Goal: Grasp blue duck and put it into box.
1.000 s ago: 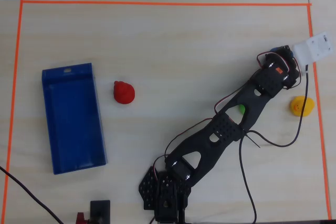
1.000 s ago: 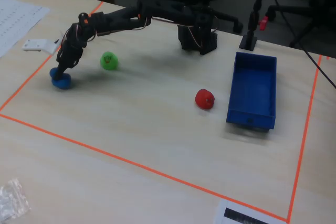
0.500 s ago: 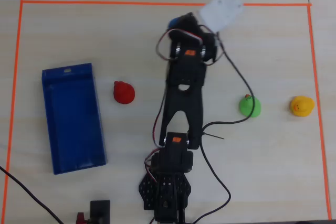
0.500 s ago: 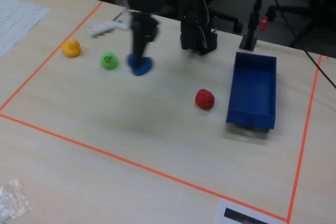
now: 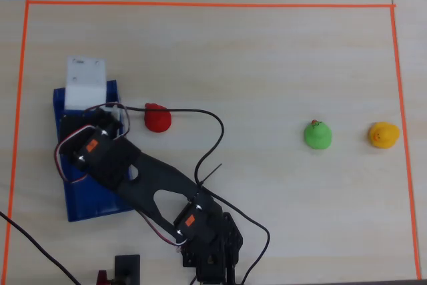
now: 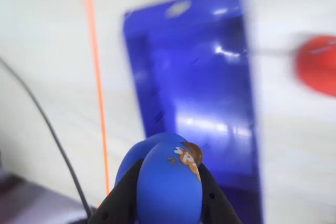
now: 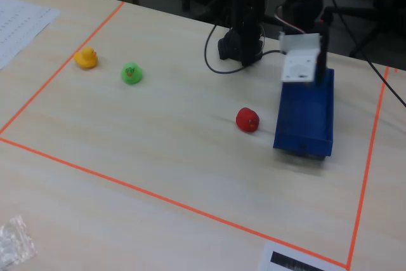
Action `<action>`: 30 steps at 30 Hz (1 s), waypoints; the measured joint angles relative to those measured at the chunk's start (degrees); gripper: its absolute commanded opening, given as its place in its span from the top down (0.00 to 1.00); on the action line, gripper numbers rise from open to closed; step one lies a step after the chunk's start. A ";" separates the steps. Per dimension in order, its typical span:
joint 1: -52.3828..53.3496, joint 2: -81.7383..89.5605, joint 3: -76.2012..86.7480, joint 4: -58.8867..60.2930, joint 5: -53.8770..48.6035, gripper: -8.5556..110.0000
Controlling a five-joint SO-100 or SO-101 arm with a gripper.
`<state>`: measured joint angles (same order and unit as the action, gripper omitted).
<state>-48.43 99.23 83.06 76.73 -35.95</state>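
In the wrist view my gripper (image 6: 168, 174) is shut on the blue duck (image 6: 169, 195), a rounded bright-blue toy with an orange-brown beak, held between the black fingers (image 6: 123, 198). It hangs above the near end of the box (image 6: 199, 87), a shallow dark-blue tray with a slot at its far end. In the overhead view the arm and a white camera block (image 5: 85, 83) cover the duck and most of the box (image 5: 87, 198). In the fixed view the gripper head (image 7: 301, 68) hovers over the box (image 7: 306, 122); the duck is hidden.
A red duck (image 5: 158, 118) sits just right of the box in the overhead view and shows in the fixed view (image 7: 247, 120). A green duck (image 5: 317, 135) and a yellow duck (image 5: 383, 135) sit far right. Orange tape (image 5: 200, 5) frames the table. A black cable (image 5: 213, 131) loops near the arm.
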 measured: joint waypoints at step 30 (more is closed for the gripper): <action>41.84 49.66 60.82 -37.97 -22.50 0.93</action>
<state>-6.59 148.89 143.88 38.76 -58.45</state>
